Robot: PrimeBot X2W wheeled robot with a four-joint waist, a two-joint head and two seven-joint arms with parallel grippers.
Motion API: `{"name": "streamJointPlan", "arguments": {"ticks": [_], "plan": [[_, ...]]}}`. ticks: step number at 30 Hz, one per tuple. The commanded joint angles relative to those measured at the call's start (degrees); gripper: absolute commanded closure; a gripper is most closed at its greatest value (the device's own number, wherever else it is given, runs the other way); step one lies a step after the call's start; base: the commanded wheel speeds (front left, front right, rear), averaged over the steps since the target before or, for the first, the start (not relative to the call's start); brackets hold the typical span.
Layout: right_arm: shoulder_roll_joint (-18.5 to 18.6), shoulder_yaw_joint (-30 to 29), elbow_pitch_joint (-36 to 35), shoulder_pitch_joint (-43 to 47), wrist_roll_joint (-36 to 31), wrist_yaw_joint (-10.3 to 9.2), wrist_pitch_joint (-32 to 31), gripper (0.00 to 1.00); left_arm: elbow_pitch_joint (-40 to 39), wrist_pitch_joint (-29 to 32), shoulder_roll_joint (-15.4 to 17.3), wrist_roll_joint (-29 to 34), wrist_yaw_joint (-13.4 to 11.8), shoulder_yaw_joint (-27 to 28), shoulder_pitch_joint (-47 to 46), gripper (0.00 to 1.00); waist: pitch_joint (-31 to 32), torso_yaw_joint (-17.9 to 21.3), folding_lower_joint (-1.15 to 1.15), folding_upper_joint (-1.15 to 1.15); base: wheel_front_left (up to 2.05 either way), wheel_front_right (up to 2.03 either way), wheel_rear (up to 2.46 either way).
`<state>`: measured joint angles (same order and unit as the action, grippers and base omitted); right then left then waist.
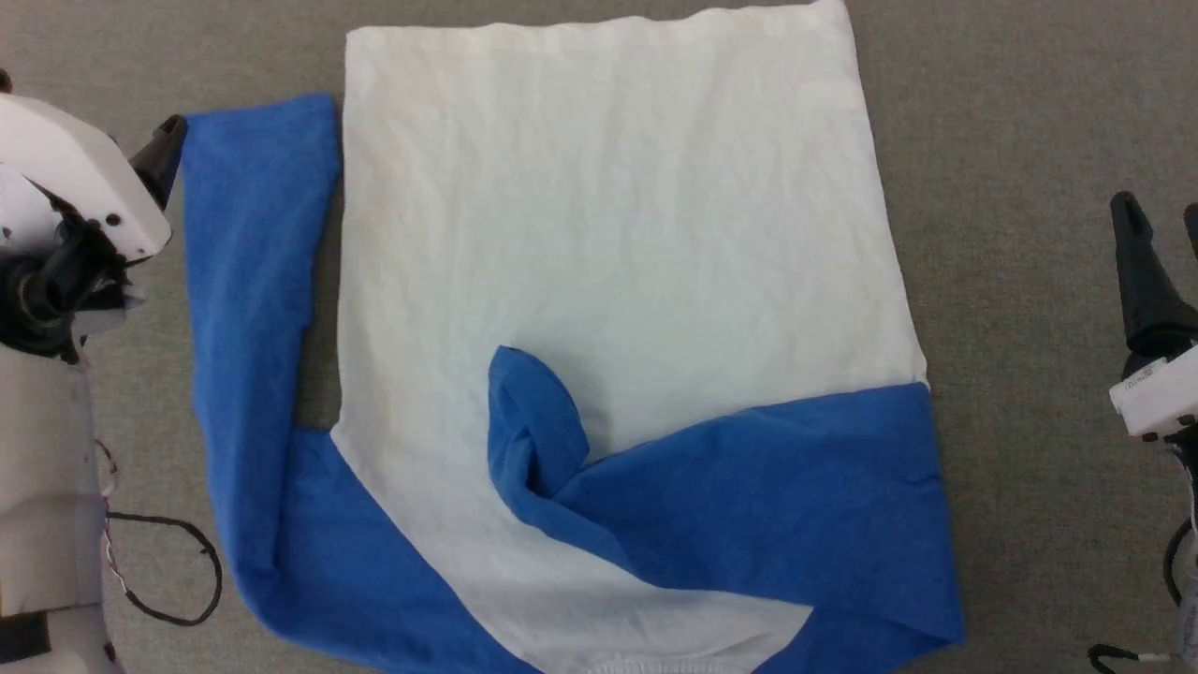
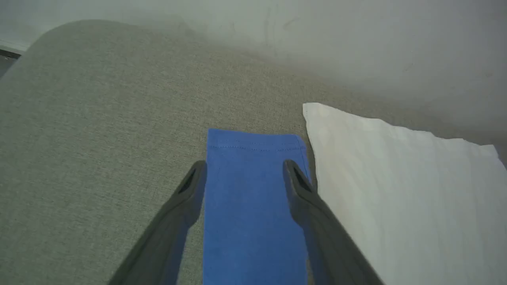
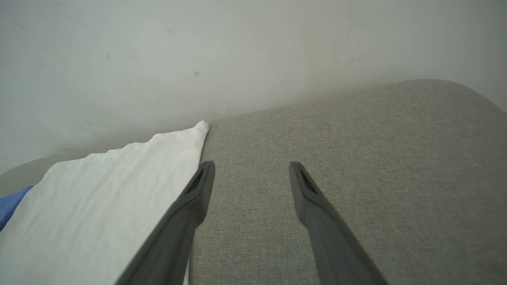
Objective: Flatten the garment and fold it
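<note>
The garment [image 1: 608, 215] lies flat on the bench [image 1: 1029, 112] with one sleeve [image 1: 749, 487] folded in, so we think the left gripper [image 2: 244, 168], its empty jaws wide open over the other sleeve [image 2: 253, 221], must next close on it, while the right gripper [image 3: 251, 168] hangs open and empty beside.

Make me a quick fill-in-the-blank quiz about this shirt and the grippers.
The shirt has a white body and ___ sleeves.
The left gripper and the right gripper are both ___.
The folded sleeve lies on the robot's ___ side.
Missing words: blue, open, right.
</note>
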<state>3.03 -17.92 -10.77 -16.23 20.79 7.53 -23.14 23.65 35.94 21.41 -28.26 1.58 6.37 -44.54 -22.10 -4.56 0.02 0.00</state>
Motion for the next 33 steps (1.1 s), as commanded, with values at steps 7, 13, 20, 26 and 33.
{"name": "streamJointPlan", "arguments": {"ticks": [7, 13, 20, 26, 33], "plan": [[-0.1, 0.3, -0.3, -0.7, 1.4, -0.04, 1.0, 0.00, 1.1, 11.8, 4.0, 1.2, -3.5, -1.7, -2.7, 0.00, -7.5, 4.0, -0.02, 0.00, 0.00, 0.00, 0.00], [-0.1, 0.5, -0.4, -1.1, 1.8, -0.04, 1.6, 0.00, 0.5, 16.1, 4.7, 0.9, -5.3, -1.8, -1.7, 0.00, -9.3, 4.4, -0.02, 0.00, 0.00, 0.00, 0.00], [-0.1, 0.8, -0.1, -1.9, 1.9, -0.04, 1.9, 0.00, 1.8, 19.2, 4.4, -0.4, -6.4, -1.4, 1.0, 1.00, -10.1, 4.3, -0.02, 0.00, 0.00, 0.00, 0.00], [-0.1, 0.6, 0.7, -1.9, 1.7, -0.04, 2.3, 0.00, 2.0, 11.0, 3.3, -2.6, -6.3, 2.3, 1.6, 1.00, -8.8, 3.3, -0.02, 0.00, 0.00, 0.00, 0.00], [-0.1, 1.1, 2.9, -0.9, 2.2, -0.04, 3.2, 0.00, 4.9, -2.9, -0.4, -10.8, -5.7, 12.7, -0.1, 1.00, -3.8, 1.7, -0.02, 0.00, 0.00, 0.00, 0.00]]}}
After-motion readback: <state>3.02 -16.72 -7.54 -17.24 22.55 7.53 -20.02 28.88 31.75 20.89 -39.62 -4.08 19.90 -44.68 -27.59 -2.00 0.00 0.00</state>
